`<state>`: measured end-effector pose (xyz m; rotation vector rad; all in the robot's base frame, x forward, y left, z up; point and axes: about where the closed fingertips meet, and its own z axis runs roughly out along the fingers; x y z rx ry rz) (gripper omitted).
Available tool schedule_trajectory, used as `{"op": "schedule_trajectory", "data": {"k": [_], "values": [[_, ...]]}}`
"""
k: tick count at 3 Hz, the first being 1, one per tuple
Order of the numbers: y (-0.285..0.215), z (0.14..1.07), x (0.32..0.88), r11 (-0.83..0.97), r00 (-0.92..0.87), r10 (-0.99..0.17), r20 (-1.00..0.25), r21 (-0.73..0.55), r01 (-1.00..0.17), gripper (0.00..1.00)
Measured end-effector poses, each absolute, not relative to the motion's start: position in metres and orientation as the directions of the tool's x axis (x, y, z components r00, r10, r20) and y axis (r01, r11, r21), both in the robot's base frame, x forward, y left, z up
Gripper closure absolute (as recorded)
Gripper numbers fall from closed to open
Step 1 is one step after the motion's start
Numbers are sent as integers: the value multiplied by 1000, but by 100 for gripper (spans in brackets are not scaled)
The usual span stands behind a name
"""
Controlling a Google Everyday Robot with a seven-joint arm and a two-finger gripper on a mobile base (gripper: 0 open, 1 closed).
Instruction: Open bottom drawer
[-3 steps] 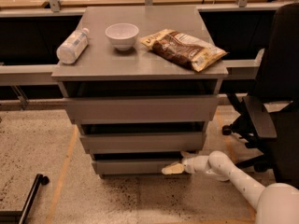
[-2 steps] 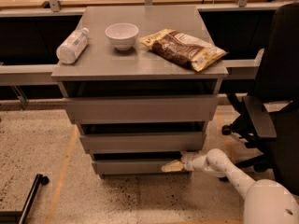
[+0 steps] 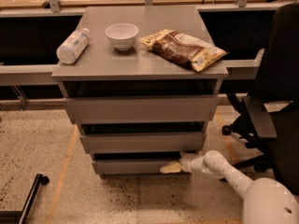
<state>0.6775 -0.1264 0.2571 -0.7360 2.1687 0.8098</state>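
Barely shifted, the gripper (image 3: 170,167) stayed against the bottom drawer (image 3: 135,166), lowest of three, near its chair-side end; its grip could not be told. A black chair (image 3: 280,101) stood just beside the arm (image 3: 224,170).

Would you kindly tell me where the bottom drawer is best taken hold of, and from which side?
The bottom drawer has a plain flat front with no handle, so I would hook the top edge of its front, at the dark gap under the middle drawer, coming from the front. The tool is low at the right end of that front.
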Motion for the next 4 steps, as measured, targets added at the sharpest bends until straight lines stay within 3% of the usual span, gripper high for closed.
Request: {"op": "schedule_trajectory", "data": {"k": [2,4], "values": [[-121,220,678,667,-641,-269,-719,341,-663,0],[-121,225,678,667,-641,-269,-719,341,-663,49]]}}
